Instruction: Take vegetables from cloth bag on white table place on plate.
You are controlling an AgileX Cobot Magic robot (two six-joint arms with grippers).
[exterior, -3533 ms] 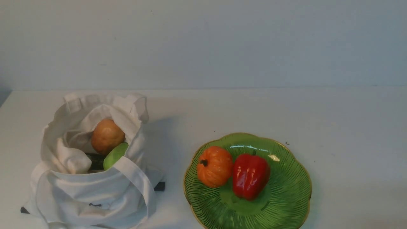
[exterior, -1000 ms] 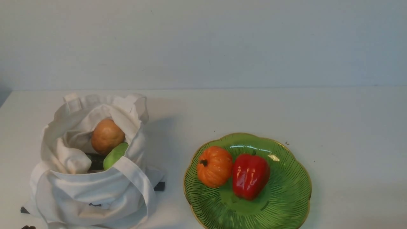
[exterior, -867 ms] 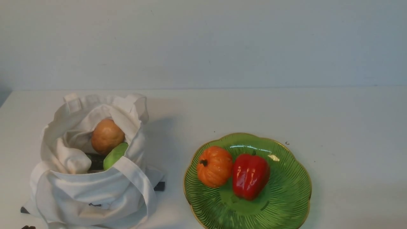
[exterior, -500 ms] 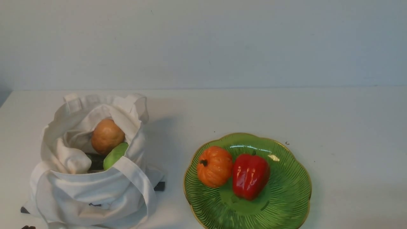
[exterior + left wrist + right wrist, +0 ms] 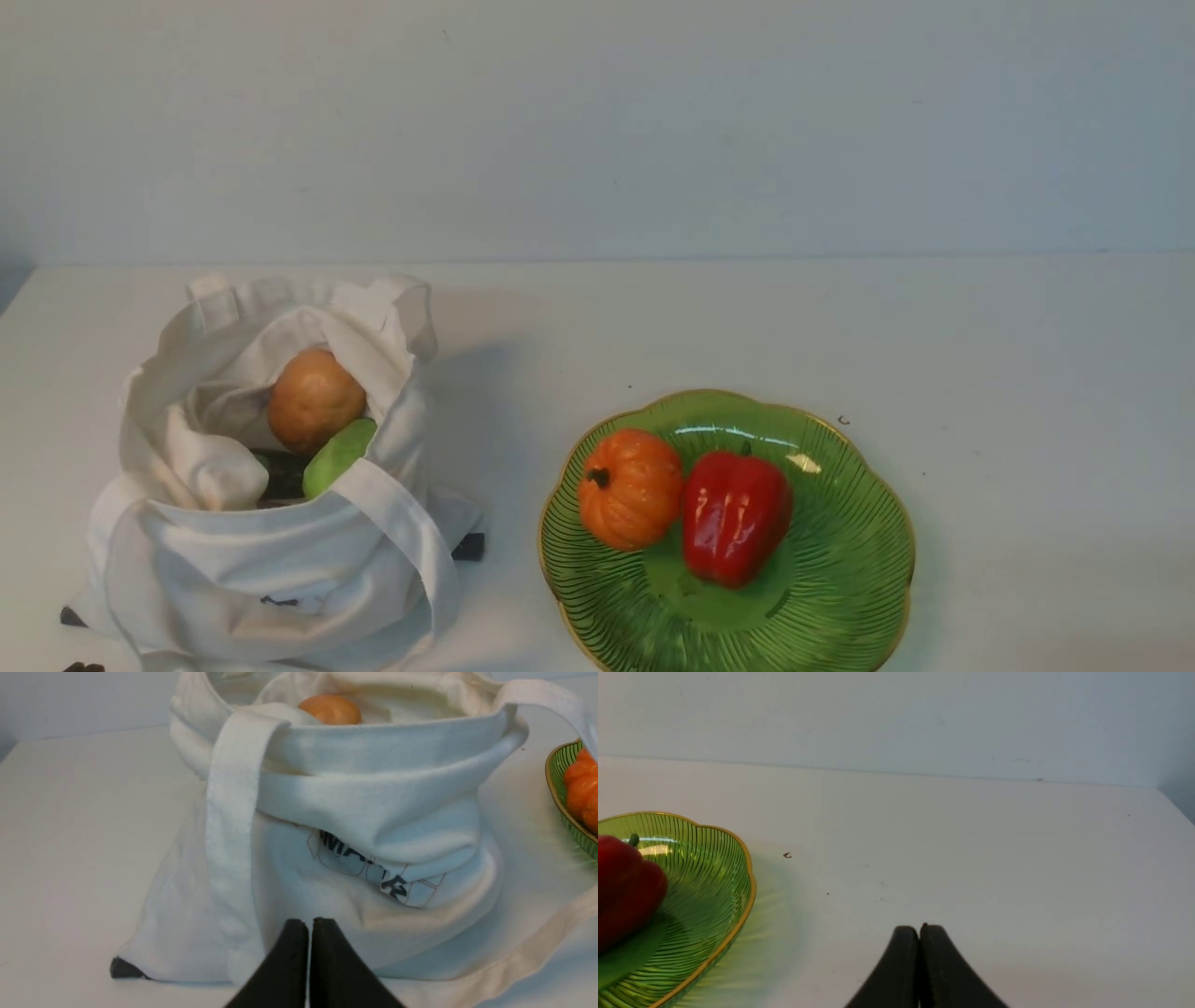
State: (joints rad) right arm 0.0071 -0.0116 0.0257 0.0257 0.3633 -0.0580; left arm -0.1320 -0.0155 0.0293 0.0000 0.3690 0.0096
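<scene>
The cloth bag (image 5: 271, 579) stands open at the left of the white table (image 5: 1027, 373). A tan potato (image 5: 316, 399) and a light-green gourd (image 5: 338, 455) lie in its mouth. On the green plate (image 5: 840, 579) an orange pumpkin (image 5: 630, 487) rests against a red pepper (image 5: 736, 516). My left gripper (image 5: 309, 924) is shut and empty, low in front of the bag (image 5: 373, 812), whose potato (image 5: 330, 710) shows over the rim. My right gripper (image 5: 919, 927) is shut and empty above bare table, to the right of the plate (image 5: 710, 882).
Something dark green (image 5: 280, 474) lies deeper in the bag beside the gourd. A black edge (image 5: 470, 547) pokes out from under the bag. One strap (image 5: 537, 947) trails on the table toward the plate. A wall closes off the far side of the table.
Since the earliest frame a dark tip of my left gripper has come into the front view's bottom left corner. Over the last second nothing has moved.
</scene>
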